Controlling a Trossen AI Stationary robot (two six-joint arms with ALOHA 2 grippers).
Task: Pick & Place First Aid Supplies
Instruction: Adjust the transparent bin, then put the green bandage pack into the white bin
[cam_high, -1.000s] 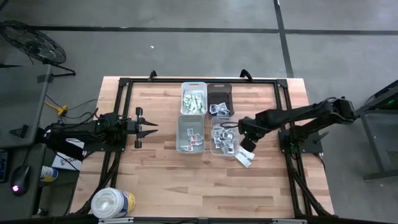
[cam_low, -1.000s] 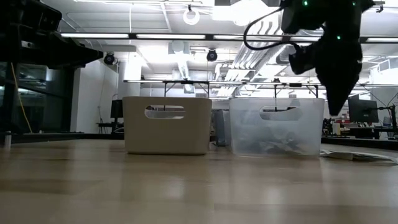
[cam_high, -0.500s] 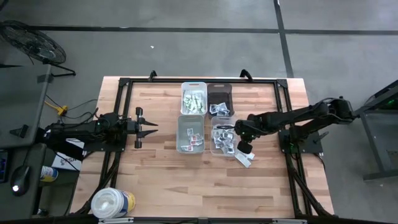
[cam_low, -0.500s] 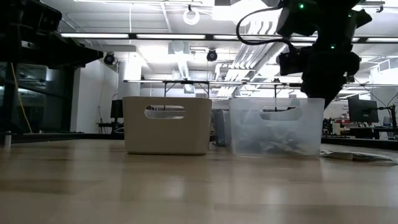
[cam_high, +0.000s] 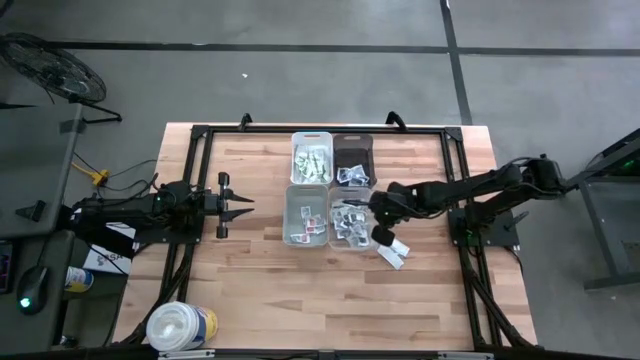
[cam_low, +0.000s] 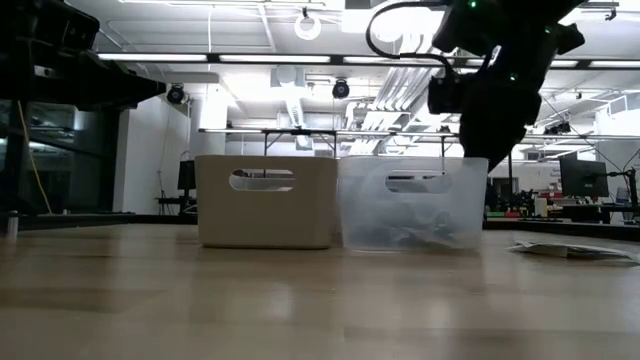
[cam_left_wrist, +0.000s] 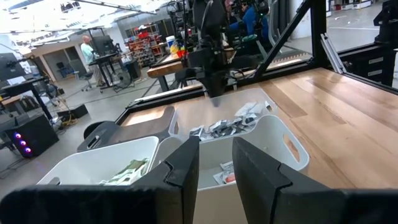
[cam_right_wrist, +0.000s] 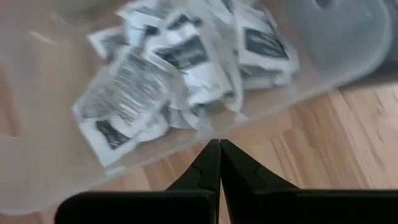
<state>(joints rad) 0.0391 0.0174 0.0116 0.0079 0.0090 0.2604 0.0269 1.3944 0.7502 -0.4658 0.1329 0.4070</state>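
Right now our right gripper (cam_right_wrist: 219, 163) has its fingers pressed together, empty, tips beside the clear plastic bin (cam_high: 350, 237) of white printed paper packets (cam_right_wrist: 163, 70); we should move away to the loose white packets on the table, opening on the way. Our left gripper (cam_high: 240, 202) waits, half-parted.

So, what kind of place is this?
Probably a robotics lab or workshop: a wooden table in a black frame, exposed ceiling ducts and workbenches with monitors in the room behind.

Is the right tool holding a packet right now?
No, the right tool is shut and empty, beside the clear bin.
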